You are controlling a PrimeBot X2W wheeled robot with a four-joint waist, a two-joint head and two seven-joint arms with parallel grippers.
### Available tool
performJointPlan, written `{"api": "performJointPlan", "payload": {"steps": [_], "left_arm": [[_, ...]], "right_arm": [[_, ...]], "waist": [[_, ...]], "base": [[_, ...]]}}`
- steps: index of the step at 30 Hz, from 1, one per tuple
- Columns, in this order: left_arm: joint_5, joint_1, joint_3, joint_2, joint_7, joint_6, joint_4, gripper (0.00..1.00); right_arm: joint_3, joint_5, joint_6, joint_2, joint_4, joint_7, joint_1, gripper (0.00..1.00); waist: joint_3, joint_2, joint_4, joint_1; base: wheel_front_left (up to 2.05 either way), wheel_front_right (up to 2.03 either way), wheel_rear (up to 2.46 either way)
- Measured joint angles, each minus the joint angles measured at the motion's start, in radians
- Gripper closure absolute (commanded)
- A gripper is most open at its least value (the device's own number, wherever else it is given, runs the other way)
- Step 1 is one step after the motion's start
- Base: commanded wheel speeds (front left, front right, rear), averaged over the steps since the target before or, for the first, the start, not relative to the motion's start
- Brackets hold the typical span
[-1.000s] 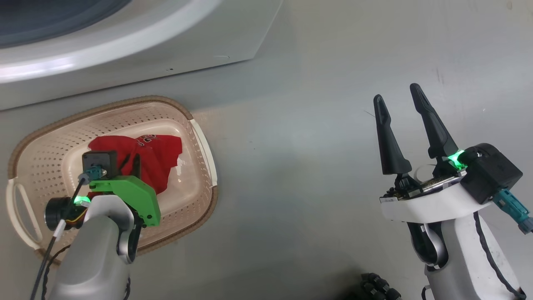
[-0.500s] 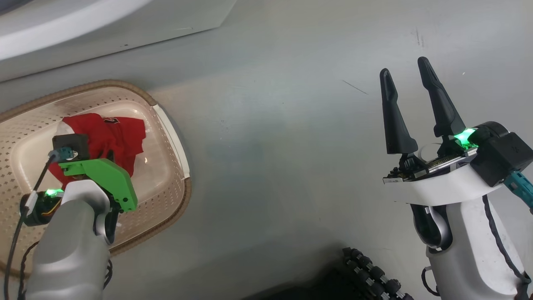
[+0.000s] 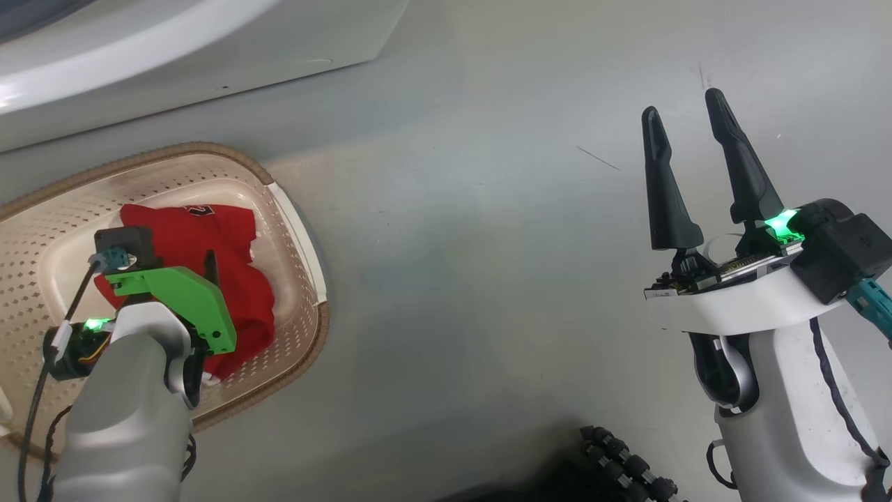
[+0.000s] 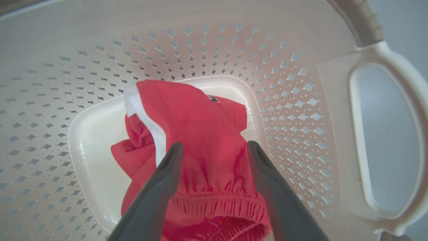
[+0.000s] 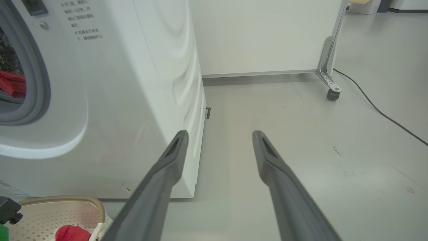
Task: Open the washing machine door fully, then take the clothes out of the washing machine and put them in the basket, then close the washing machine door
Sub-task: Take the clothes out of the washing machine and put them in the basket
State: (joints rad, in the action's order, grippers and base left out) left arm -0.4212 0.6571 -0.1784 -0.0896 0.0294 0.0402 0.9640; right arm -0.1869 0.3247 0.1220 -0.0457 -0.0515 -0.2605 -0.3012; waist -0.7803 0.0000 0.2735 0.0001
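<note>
The cream basket [image 3: 293,230] sits on the floor below the white washing machine [image 3: 209,49]. Red clothes [image 3: 209,237] with white trim lie on the basket's bottom. My left gripper [image 4: 215,149] points down into the basket, open, its fingers apart on either side of the red clothes [image 4: 200,127] heaped beneath them. My right gripper [image 3: 690,118] hangs open over bare floor at the right, holding nothing. In the right wrist view, more red cloth [image 5: 11,83] shows inside the drum behind the grey rubber ring [image 5: 40,83]. The washing machine door is out of view.
Grey floor [image 3: 488,244] spreads between the basket and my right arm. A black wheel with rollers shows at the bottom edge. Beyond the machine stands a white panel on a caster [image 5: 332,95], with a black cable [image 5: 378,110] across the floor.
My left gripper has opened over the basket and the red garment has dropped and spread out below it. The head camera has shifted a little. The right arm keeps its pose.
</note>
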Motion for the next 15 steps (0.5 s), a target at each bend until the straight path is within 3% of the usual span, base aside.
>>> {"api": "performJointPlan", "payload": {"steps": [15], "left_arm": [[0.02, 0.008, -0.023, 0.037, -0.235, -0.025, 0.003, 0.0]], "right_arm": [[0.012, -0.023, 0.0, 0.0, 0.038, 0.0, 0.007, 0.0]], "waist": [[0.098, 0.0, -0.07, 0.0]], "base": [[0.0, 0.0, 0.0]]}}
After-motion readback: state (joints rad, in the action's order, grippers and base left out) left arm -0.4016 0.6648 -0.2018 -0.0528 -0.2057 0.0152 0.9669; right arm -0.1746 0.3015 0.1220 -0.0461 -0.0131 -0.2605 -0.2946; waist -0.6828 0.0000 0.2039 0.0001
